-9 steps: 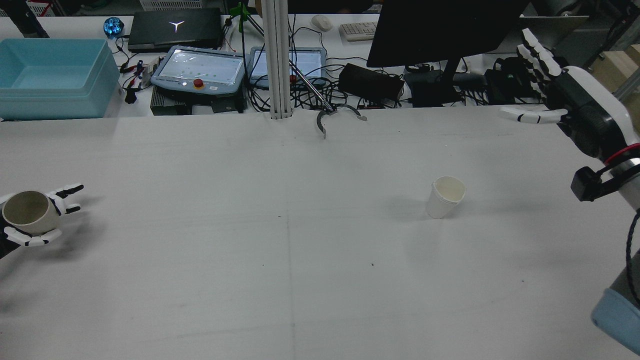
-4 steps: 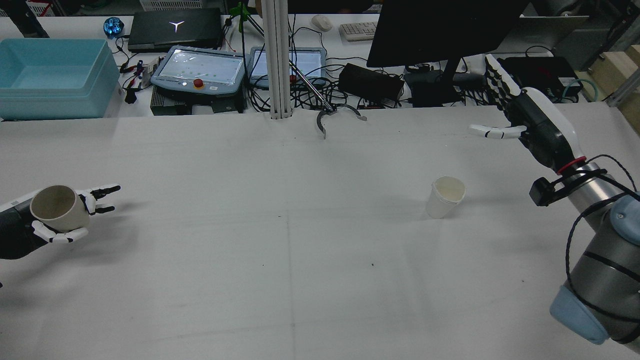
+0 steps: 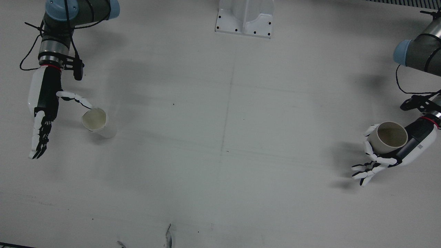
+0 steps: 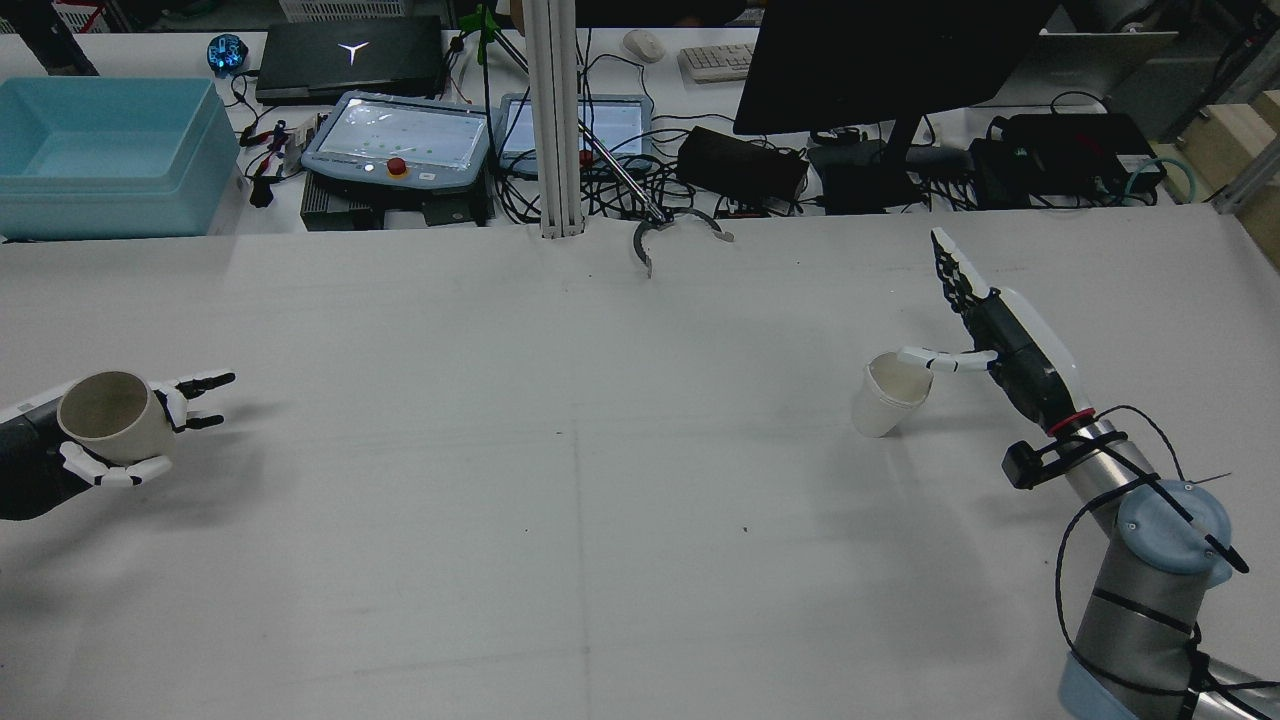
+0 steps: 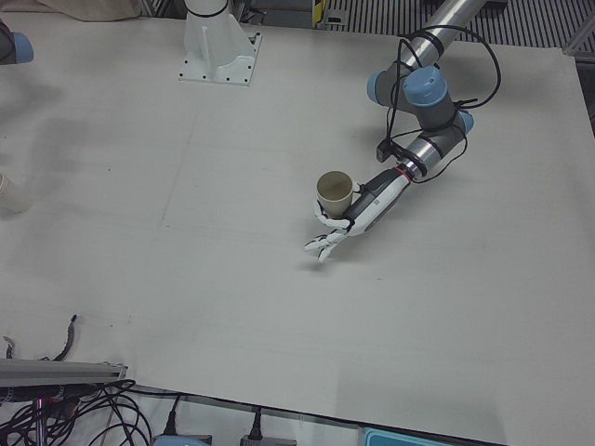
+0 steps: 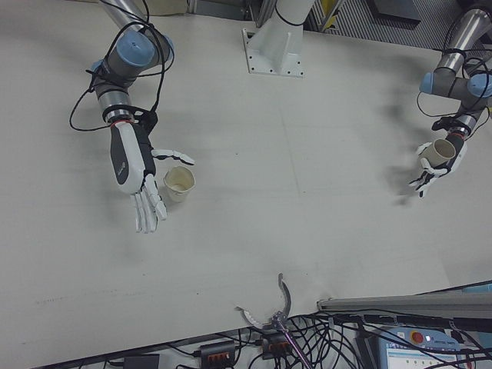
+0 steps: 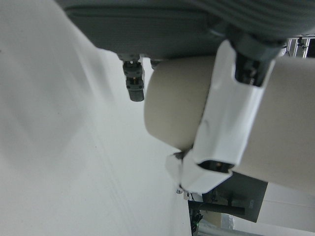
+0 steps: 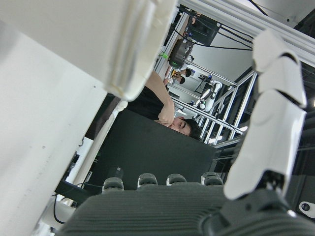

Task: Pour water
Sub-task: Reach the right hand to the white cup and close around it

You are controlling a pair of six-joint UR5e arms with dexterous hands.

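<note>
My left hand (image 4: pixel 45 455) is shut on a tan paper cup (image 4: pixel 112 418) and holds it upright above the table's left side. It also shows in the front view (image 3: pixel 399 151) with the cup (image 3: pixel 391 137), and in the left-front view (image 5: pixel 361 210). A white paper cup (image 4: pixel 888 397) stands on the table's right half. My right hand (image 4: pixel 1005 335) is open beside it, fingers straight, thumb reaching to the cup's rim. The front view shows this hand (image 3: pixel 46 100) and the white cup (image 3: pixel 97 123). The right hand view shows the cup's wall (image 8: pixel 98 34) close by.
A blue bin (image 4: pixel 110 155), two teach pendants (image 4: pixel 400 140), a monitor (image 4: pixel 880 60), cables and a metal post (image 4: pixel 555 120) line the far edge. A curved metal piece (image 4: pixel 665 235) lies at the far middle. The arm pedestal (image 3: pixel 245 17) stands at the near edge.
My right hand has swung down and inward from the far right corner to beside the white cup. My left hand moved the tan cup a little rightward, then stayed.
</note>
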